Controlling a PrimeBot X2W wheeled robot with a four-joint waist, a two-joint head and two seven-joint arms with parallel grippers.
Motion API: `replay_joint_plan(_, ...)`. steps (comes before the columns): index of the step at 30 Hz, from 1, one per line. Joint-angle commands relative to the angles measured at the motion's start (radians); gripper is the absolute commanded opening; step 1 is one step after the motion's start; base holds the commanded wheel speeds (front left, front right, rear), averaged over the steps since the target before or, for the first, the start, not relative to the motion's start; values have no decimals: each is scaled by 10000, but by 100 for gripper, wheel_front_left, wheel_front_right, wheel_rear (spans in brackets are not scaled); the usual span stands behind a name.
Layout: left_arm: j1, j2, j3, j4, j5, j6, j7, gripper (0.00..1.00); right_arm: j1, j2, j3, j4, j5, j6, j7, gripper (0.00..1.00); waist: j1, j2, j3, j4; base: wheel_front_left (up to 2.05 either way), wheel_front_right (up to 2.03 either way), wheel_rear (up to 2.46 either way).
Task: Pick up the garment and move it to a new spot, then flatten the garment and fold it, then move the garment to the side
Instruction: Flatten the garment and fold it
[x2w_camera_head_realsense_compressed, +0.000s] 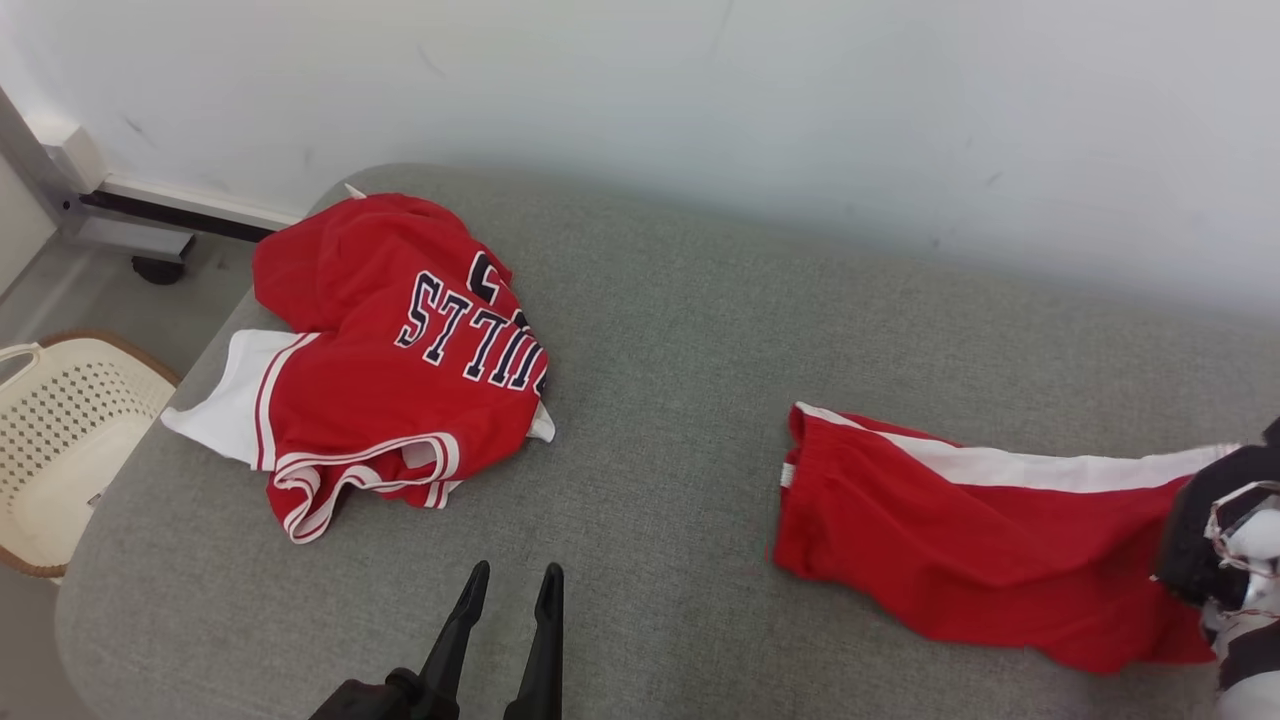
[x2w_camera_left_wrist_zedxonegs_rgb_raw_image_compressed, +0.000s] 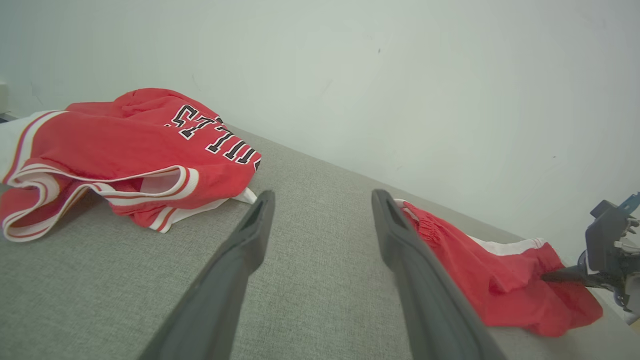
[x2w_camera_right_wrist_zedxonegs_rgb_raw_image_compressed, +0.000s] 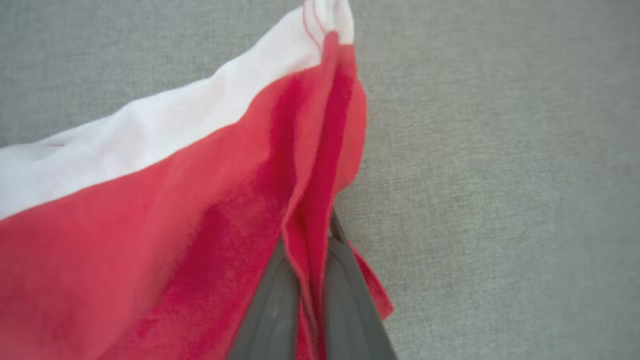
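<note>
The garment, red shorts (x2w_camera_head_realsense_compressed: 950, 540) with a white side stripe, lies crumpled on the right of the grey cushioned surface (x2w_camera_head_realsense_compressed: 680, 340). My right gripper (x2w_camera_head_realsense_compressed: 1190, 545) is at the shorts' right end, shut on a fold of the red cloth. The right wrist view shows the shorts (x2w_camera_right_wrist_zedxonegs_rgb_raw_image_compressed: 175, 225) pinched between the two dark fingers (x2w_camera_right_wrist_zedxonegs_rgb_raw_image_compressed: 270, 310). In the left wrist view the shorts (x2w_camera_left_wrist_zedxonegs_rgb_raw_image_compressed: 500, 285) lie at the right, with the right gripper (x2w_camera_left_wrist_zedxonegs_rgb_raw_image_compressed: 555, 275) on their far end. My left gripper (x2w_camera_head_realsense_compressed: 515, 580) (x2w_camera_left_wrist_zedxonegs_rgb_raw_image_compressed: 322, 196) hovers open over bare fabric at front centre, holding nothing.
A crumpled red jersey (x2w_camera_head_realsense_compressed: 400, 350) (x2w_camera_left_wrist_zedxonegs_rgb_raw_image_compressed: 125, 145) with dark lettering and white trim lies on the surface's left. A cream perforated basket (x2w_camera_head_realsense_compressed: 60, 440) stands on the floor off the left edge. A pale wall (x2w_camera_head_realsense_compressed: 800, 100) runs close behind, with a metal frame (x2w_camera_head_realsense_compressed: 150, 235) at its left.
</note>
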Motion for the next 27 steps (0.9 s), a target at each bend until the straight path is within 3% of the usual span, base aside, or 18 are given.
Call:
replay_joint_plan(1,96,-1,10,-20,21,0,-56,100,136,-31,-78,-423,-125,5,-3,0,-1,-1,-108,-88,0,0,0)
replay_joint_plan(7,181,41,-26,-1,-18,38,-44,100,471,156,-82,-1661,-442,5,298,0,-1,-1,-318,-170,0,0,0)
replay_joint_plan(16,376,124,-109,60,-136,10,10,100,822,959,1503,-2961,1477,5,1323,0,-1,-1,-751,-163,0,0,0)
replay_joint_plan(21,314,139,-152,12,-135,9,9,100,614,1049,2628,-2943,2435,5,1403,0,-1,-1,-776,63,0,0,0)
replay_joint_plan(27,158,124,-288,14,-78,-26,35,100,355,1057,3889,-1709,3773,5,1063,0,-1,-1,-769,592,0,0,0)
